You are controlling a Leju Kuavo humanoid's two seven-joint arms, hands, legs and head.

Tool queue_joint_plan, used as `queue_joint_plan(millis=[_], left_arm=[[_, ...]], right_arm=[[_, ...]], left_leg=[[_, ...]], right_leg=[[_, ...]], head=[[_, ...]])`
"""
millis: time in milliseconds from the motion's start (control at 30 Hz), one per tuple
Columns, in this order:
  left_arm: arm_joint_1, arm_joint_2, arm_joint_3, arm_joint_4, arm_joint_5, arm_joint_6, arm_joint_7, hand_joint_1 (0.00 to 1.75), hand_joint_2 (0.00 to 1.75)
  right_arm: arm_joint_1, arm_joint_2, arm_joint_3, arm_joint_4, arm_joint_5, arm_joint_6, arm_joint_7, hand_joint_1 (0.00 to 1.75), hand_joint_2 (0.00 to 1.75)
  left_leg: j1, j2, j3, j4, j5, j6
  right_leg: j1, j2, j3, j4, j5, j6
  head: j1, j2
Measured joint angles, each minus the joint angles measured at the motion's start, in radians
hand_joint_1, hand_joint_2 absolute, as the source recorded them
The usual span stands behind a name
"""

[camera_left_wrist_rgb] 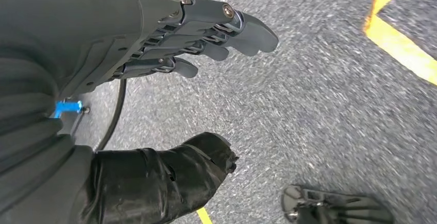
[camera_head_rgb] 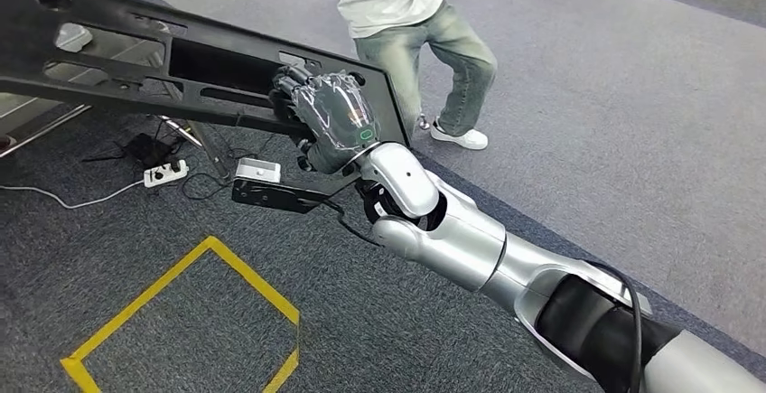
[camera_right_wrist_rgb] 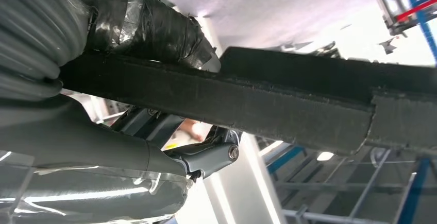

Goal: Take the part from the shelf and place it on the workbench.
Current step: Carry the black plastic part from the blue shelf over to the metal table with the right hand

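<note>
The part is a long flat black panel [camera_head_rgb: 117, 54] with several cut-outs, held in the air across the upper left of the head view. My right hand [camera_head_rgb: 332, 115] grips its near end, fingers wrapped over the edge. In the right wrist view the panel's felt-covered edge [camera_right_wrist_rgb: 268, 98] runs across the picture, pressed between my taped thumb [camera_right_wrist_rgb: 149, 26] and my fingers [camera_right_wrist_rgb: 206, 157]. My left hand [camera_left_wrist_rgb: 206, 44] hangs over the grey carpet, fingers straight and apart from the thumb [camera_left_wrist_rgb: 190, 162], holding nothing.
A person [camera_head_rgb: 415, 32] in a white shirt and jeans sits close behind the panel's near end. A yellow floor square [camera_head_rgb: 199, 312] lies on the carpet below. A power strip [camera_head_rgb: 165, 173], cables and a black stand foot [camera_head_rgb: 271, 194] lie under the panel.
</note>
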Motion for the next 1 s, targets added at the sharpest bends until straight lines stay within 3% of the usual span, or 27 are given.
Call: queue_joint_plan(millis=[67, 133, 200, 267, 333, 367, 400, 467, 533, 600, 667, 733, 800, 867, 900, 933, 1000], left_arm=[[-0.002, 0.0, 0.0, 0.0, 0.0, 0.0, -0.002, 0.0, 1.75], [-0.002, 0.0, 0.0, 0.0, 0.0, -0.001, -0.002, 0.0, 1.75], [0.0, -0.001, 0.001, 0.0, 0.0, -0.001, -0.002, 0.0, 1.75], [-0.002, -0.001, 0.001, 0.0, 0.0, -0.001, -0.002, 0.0, 1.75], [-0.005, -0.001, 0.001, 0.0, 0.0, -0.001, -0.002, 0.0, 1.75], [-0.006, -0.001, 0.001, 0.0, 0.0, -0.001, -0.002, 0.0, 1.75], [-0.006, -0.001, 0.001, 0.0, 0.0, -0.001, -0.002, 0.0, 1.75], [-0.005, -0.002, 0.002, 0.0, 0.0, -0.001, -0.002, 0.0, 1.75], [-0.006, -0.004, 0.002, 0.0, 0.0, -0.001, -0.002, 0.0, 1.75], [-0.006, -0.006, 0.002, 0.0, 0.001, 0.0, -0.002, 0.0, 1.75], [-0.002, -0.005, 0.003, 0.0, 0.006, 0.004, -0.005, 0.0, 1.75], [0.002, -0.006, 0.005, 0.0, 0.018, 0.009, -0.019, 0.0, 1.75], [0.0, -0.006, 0.012, 0.0, 0.031, 0.02, -0.049, 0.0, 1.75], [-0.002, -0.007, 0.023, 0.0, 0.042, 0.032, -0.079, 0.0, 1.75], [-0.002, -0.008, 0.027, 0.0, 0.045, 0.036, -0.087, 0.0, 1.75], [0.0, -0.008, 0.031, 0.0, 0.046, 0.038, -0.092, 0.0, 1.75], [0.001, -0.009, 0.036, 0.0, 0.048, 0.041, -0.096, 0.0, 1.75]], right_arm=[[-0.002, 0.0, 0.0, 0.0, 0.0, 0.0, 0.0, 1.75, 1.75], [-0.002, 0.0, 0.0, 0.0, 0.0, 0.002, 0.0, 1.75, 1.75], [-0.004, 0.0, 0.0, 0.0, 0.0, 0.003, 0.0, 1.75, 1.75], [-0.005, 0.0, 0.0, 0.0, 0.0, 0.004, 0.0, 1.75, 1.75], [-0.003, -0.002, 0.0, 0.0, 0.0, 0.007, 0.0, 1.75, 1.75], [-0.001, -0.003, 0.0, 0.0, 0.0, 0.009, 0.0, 1.75, 1.75], [0.001, -0.004, 0.0, 0.0, 0.0, 0.012, 0.0, 1.75, 1.75], [0.002, -0.006, 0.0, 0.0, 0.0, 0.016, 0.0, 1.75, 1.75], [0.001, -0.007, 0.0, -0.001, 0.0, 0.018, 0.0, 1.75, 1.75], [0.0, -0.007, 0.0, -0.002, 0.0, 0.019, 0.002, 1.75, 1.75], [-0.002, -0.008, 0.0, -0.003, 0.0, 0.021, 0.007, 1.75, 1.75], [-0.003, -0.008, 0.0, -0.008, 0.0, 0.024, 0.012, 1.75, 1.75], [-0.004, -0.01, 0.0, -0.015, 0.0, 0.025, 0.017, 1.75, 1.75], [-0.001, -0.012, 0.0, -0.019, 0.0, 0.026, 0.022, 1.75, 1.75], [0.001, -0.014, 0.0, -0.019, 0.0, 0.026, 0.024, 1.75, 1.75], [0.003, -0.015, 0.0, -0.02, 0.0, 0.026, 0.026, 1.75, 1.75], [0.005, -0.017, 0.0, -0.024, 0.0, 0.027, 0.027, 1.75, 1.75]], left_leg=[[-0.008, 0.019, 0.031, -0.062, 0.013, 0.013], [-0.012, 0.0, 0.032, -0.066, 0.011, 0.03], [-0.009, -0.019, 0.038, -0.071, 0.012, 0.041], [-0.006, -0.037, 0.045, -0.074, 0.012, 0.052], [-0.007, -0.057, 0.047, -0.073, 0.01, 0.06], [-0.008, -0.07, 0.049, -0.071, 0.008, 0.062], [-0.009, -0.083, 0.05, -0.07, 0.006, 0.062], [-0.01, -0.109, 0.054, -0.066, 0.002, 0.061], [-0.009, -0.132, 0.053, -0.062, -0.001, 0.056], [-0.003, -0.153, 0.047, -0.063, -0.001, 0.046], [0.001, -0.169, 0.045, -0.068, 0.0, 0.034], [-0.003, -0.13, 0.034, -0.045, -0.018, 0.025], [-0.004, -0.069, -0.012, 0.051, -0.066, 0.016], [0.002, -0.047, -0.072, 0.162, -0.104, 0.007], [0.005, -0.043, -0.086, 0.181, -0.1, 0.003], [0.007, -0.039, -0.08, 0.163, -0.079, -0.001], [0.008, -0.012, -0.022, 0.041, -0.016, -0.005]], right_leg=[[0.005, -0.015, 0.002, 0.004, -0.007, 0.01], [0.006, -0.03, 0.007, 0.003, -0.013, 0.021], [0.001, -0.012, 0.006, 0.019, -0.028, 0.032], [-0.004, 0.036, -0.034, 0.103, -0.071, 0.038], [-0.003, 0.063, -0.106, 0.234, -0.118, 0.038], [-0.003, 0.067, -0.133, 0.275, -0.123, 0.037], [-0.002, 0.07, -0.144, 0.281, -0.109, 0.035], [-0.002, 0.085, -0.113, 0.189, -0.038, 0.028], [-0.005, 0.133, -0.061, 0.067, 0.014, 0.018], [-0.004, 0.159, -0.037, 0.017, 0.02, 0.013], [-0.004, 0.138, -0.027, 0.003, 0.021, 0.009], [-0.01, 0.114, -0.012, -0.013, 0.024, 0.002], [-0.01, 0.088, -0.002, -0.02, 0.023, -0.004], [-0.009, 0.062, 0.001, -0.019, 0.018, -0.006], [-0.009, 0.05, 0.003, -0.019, 0.015, -0.005], [-0.01, 0.039, 0.004, -0.017, 0.012, -0.003], [-0.012, 0.019, 0.007, -0.01, 0.003, 0.005]], head=[[0.003, 0.0], [0.007, 0.0], [0.008, 0.0], [0.009, 0.0], [0.01, 0.0], [0.01, 0.0], [0.01, 0.0], [0.01, 0.0], [0.009, 0.0], [0.009, 0.0], [0.011, 0.0], [0.008, 0.0], [0.005, 0.0], [0.004, 0.0], [0.004, 0.0], [0.004, 0.0], [0.003, 0.0]])
